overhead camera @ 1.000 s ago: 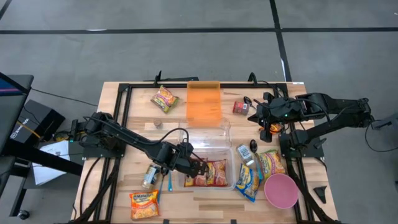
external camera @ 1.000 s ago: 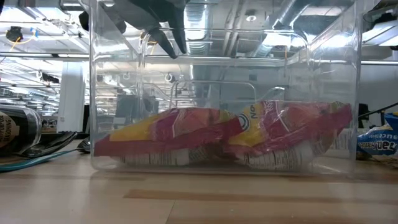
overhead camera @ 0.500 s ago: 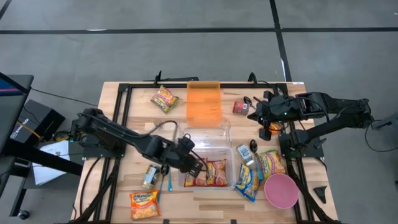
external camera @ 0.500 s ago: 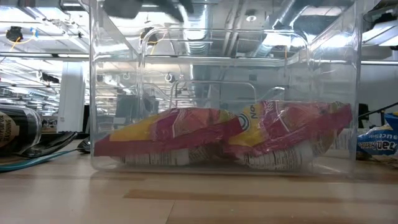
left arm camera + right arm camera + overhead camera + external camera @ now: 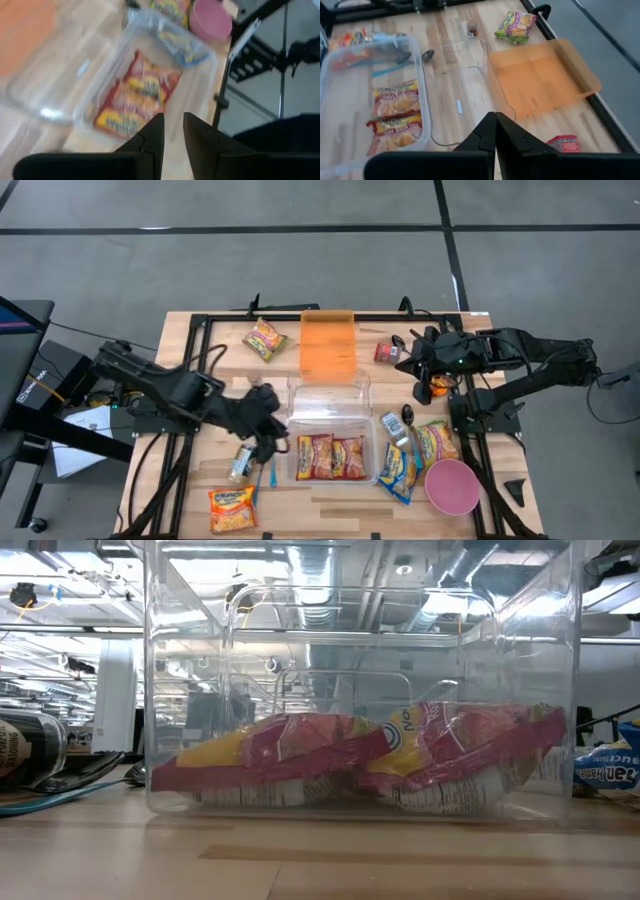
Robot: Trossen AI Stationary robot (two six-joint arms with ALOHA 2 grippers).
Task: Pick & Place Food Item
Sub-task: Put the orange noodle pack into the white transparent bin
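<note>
Two red-and-yellow noodle packets (image 5: 331,457) lie flat, side by side, on the floor of a clear plastic container (image 5: 330,395) at the table's middle; the low view shows them (image 5: 350,760) behind its near wall. My left gripper (image 5: 272,438) hangs above the table just left of the container, tilted down. Its fingers (image 5: 172,135) stand a little apart with nothing between them, and the packets (image 5: 135,97) lie ahead of them. My right gripper (image 5: 405,362) waits shut (image 5: 495,122) above the table's far right.
An orange tray (image 5: 328,345) lies behind the container. Loose packets lie at the far left (image 5: 265,338), near left (image 5: 232,508) and right (image 5: 410,460). A bottle (image 5: 241,462) and a blue utensil (image 5: 270,472) lie under my left gripper. A pink bowl (image 5: 452,485) stands near right, a red can (image 5: 387,352) far right.
My left gripper has risen out of the container and drawn back toward the table's left edge, rolling about its own axis as it went. The two noodle packets have stayed where they lay on the container's floor.
</note>
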